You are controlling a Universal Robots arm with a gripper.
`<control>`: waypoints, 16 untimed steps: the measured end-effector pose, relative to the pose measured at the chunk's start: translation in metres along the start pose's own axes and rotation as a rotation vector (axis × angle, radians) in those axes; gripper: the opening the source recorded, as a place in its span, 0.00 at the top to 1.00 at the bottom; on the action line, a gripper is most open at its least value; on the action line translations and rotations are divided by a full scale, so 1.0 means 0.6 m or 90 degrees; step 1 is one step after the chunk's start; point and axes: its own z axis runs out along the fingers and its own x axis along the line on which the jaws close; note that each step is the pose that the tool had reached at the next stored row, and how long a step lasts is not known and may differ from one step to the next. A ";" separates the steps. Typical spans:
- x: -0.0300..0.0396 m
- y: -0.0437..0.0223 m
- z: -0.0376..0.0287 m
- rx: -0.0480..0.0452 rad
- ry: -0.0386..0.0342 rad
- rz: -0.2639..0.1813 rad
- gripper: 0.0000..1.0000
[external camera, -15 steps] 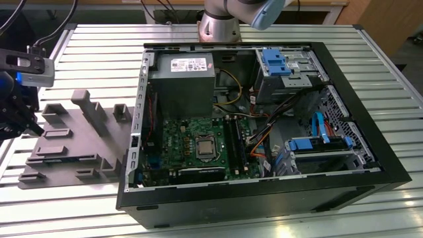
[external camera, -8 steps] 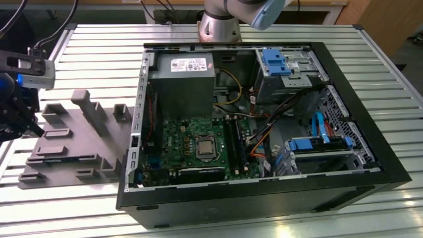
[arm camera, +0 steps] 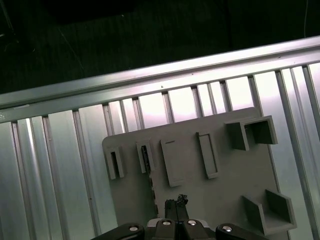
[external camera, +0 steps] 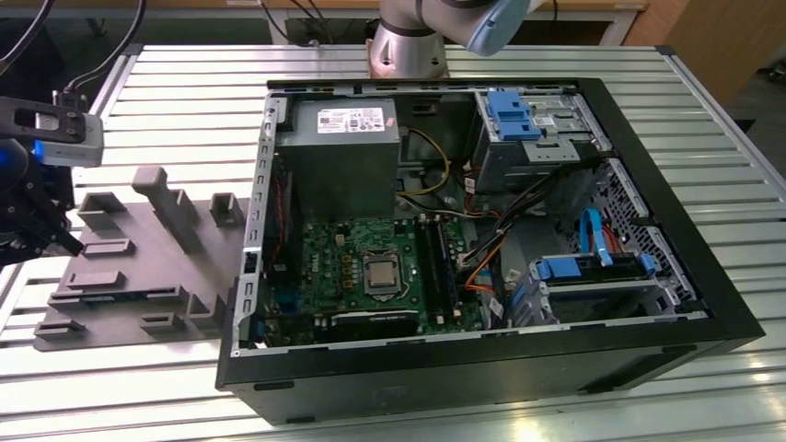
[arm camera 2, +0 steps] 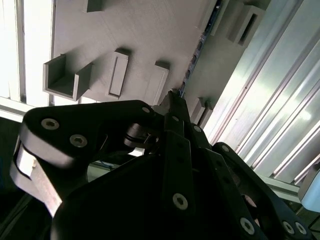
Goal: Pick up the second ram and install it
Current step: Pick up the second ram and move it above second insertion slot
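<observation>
**Stage: pick-up, not yet installation.**

1. At the exterior view's left, the gripper (external camera: 43,235) hangs over the grey fixture plate (external camera: 135,285).
2. In the second wrist view, the second ram (arm camera 2: 197,50) stands on edge in the plate's holders. The claw's tips are pressed together in the air above it. They do not pinch the stick.
3. Toward the exterior view's right, the open computer case (external camera: 467,373) shows the motherboard slots (external camera: 436,267), well apart from the gripper.

The next move likely calls for a confirmed, square hold, then a straight lift.
</observation>
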 end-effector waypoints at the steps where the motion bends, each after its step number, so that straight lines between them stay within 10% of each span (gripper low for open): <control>1: 0.000 0.000 0.001 0.0001 -0.0001 0.000 0.89; 16: 0.007 -0.002 0.008 0.0000 0.0000 0.000 0.89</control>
